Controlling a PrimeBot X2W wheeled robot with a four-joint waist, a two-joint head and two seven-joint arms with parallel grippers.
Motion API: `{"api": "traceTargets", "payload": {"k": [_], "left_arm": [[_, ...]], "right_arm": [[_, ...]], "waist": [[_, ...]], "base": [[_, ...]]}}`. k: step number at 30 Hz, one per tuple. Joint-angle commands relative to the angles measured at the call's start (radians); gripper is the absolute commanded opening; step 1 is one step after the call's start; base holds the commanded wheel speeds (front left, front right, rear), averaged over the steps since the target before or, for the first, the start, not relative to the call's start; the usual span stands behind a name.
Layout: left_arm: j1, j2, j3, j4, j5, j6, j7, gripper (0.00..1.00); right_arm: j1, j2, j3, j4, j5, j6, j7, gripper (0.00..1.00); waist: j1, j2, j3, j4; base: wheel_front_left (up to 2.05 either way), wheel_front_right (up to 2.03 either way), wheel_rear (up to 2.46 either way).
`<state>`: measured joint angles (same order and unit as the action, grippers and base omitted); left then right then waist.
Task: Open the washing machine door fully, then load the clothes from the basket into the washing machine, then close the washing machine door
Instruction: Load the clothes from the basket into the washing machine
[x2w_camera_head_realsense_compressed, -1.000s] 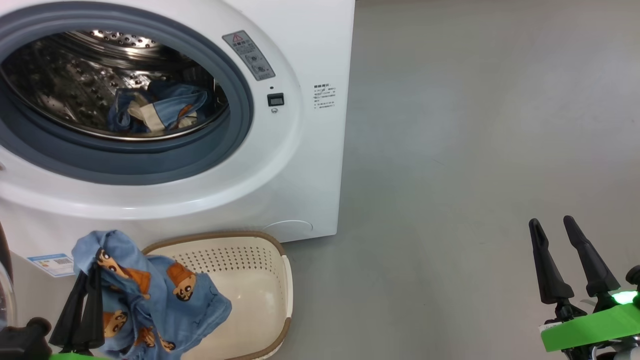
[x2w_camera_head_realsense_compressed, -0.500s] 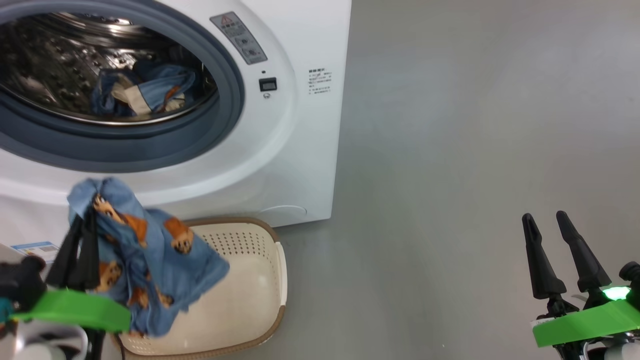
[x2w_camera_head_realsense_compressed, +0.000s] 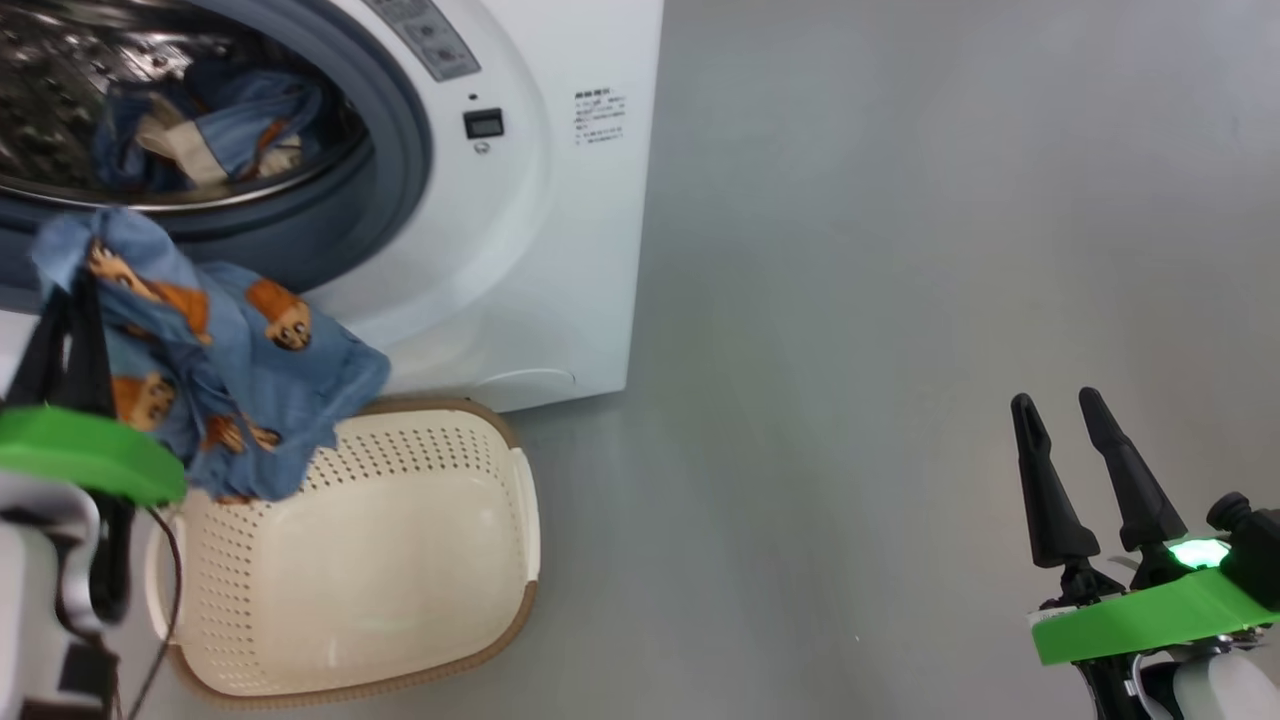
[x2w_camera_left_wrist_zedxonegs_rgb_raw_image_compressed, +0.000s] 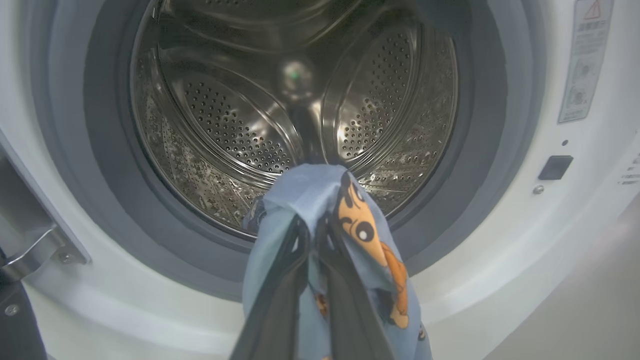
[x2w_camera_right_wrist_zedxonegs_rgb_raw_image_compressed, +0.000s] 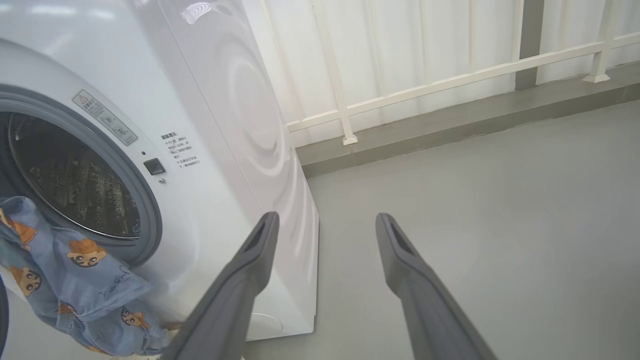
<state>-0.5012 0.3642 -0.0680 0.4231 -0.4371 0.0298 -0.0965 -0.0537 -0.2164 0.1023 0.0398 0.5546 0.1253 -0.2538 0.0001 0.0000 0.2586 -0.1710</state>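
Note:
The white washing machine (x2w_camera_head_realsense_compressed: 560, 250) stands with its round opening uncovered, and a blue bundle of clothes (x2w_camera_head_realsense_compressed: 200, 130) lies in the steel drum (x2w_camera_left_wrist_zedxonegs_rgb_raw_image_compressed: 235, 130). My left gripper (x2w_camera_head_realsense_compressed: 72, 300) is shut on another light blue garment (x2w_camera_head_realsense_compressed: 250, 370) with orange cartoon prints. It hangs just in front of the grey gasket's lower edge, above the basket's far left corner. The cream basket (x2w_camera_head_realsense_compressed: 430, 470) on the floor looks bare inside. My right gripper (x2w_camera_head_realsense_compressed: 1060, 405) hovers open far to the right over bare floor, holding nothing. The washing machine door is out of view to the left, past its metal hinge (x2w_camera_left_wrist_zedxonegs_rgb_raw_image_compressed: 35, 247).
Grey floor (x2w_camera_head_realsense_compressed: 900, 300) stretches to the right of the machine. A white railing (x2w_camera_right_wrist_zedxonegs_rgb_raw_image_compressed: 425, 85) with pale curtains behind it runs along the far wall. The machine's warning label (x2w_camera_left_wrist_zedxonegs_rgb_raw_image_compressed: 585, 60) and small black latch slot (x2w_camera_head_realsense_compressed: 483, 123) sit right of the opening.
My left gripper has carried the printed garment level from above the basket to the drum opening's lower edge. The head camera has shifted. The right gripper holds still, open.

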Motion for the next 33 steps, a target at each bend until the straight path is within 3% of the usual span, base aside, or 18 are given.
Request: {"api": "traceTargets", "payload": {"k": [1,21,33], "left_arm": [[-0.068,0.051,0.030,0.008,0.014,-0.002,-0.002,0.00],[-0.502,0.112,-0.017,0.467,0.053,-0.025,0.001,0.00],[-0.700,0.168,-0.047,0.654,0.072,-0.049,0.032,0.00]], "right_arm": [[-0.026,-0.011,0.026,-0.022,-0.008,0.005,-0.008,1.00],[-0.097,0.013,0.092,-0.012,-0.011,0.005,-0.008,1.00],[-0.133,0.035,0.126,-0.015,-0.012,0.005,-0.008,1.00]], "waist": [[-0.0001,0.0000,0.030,-0.020],[-0.0001,0.0000,0.152,-0.110],[-0.0001,0.0000,0.249,-0.176]], "base": [[0.00,0.00,0.00],[0.00,0.00,0.00],[0.00,0.00,0.00]]}}
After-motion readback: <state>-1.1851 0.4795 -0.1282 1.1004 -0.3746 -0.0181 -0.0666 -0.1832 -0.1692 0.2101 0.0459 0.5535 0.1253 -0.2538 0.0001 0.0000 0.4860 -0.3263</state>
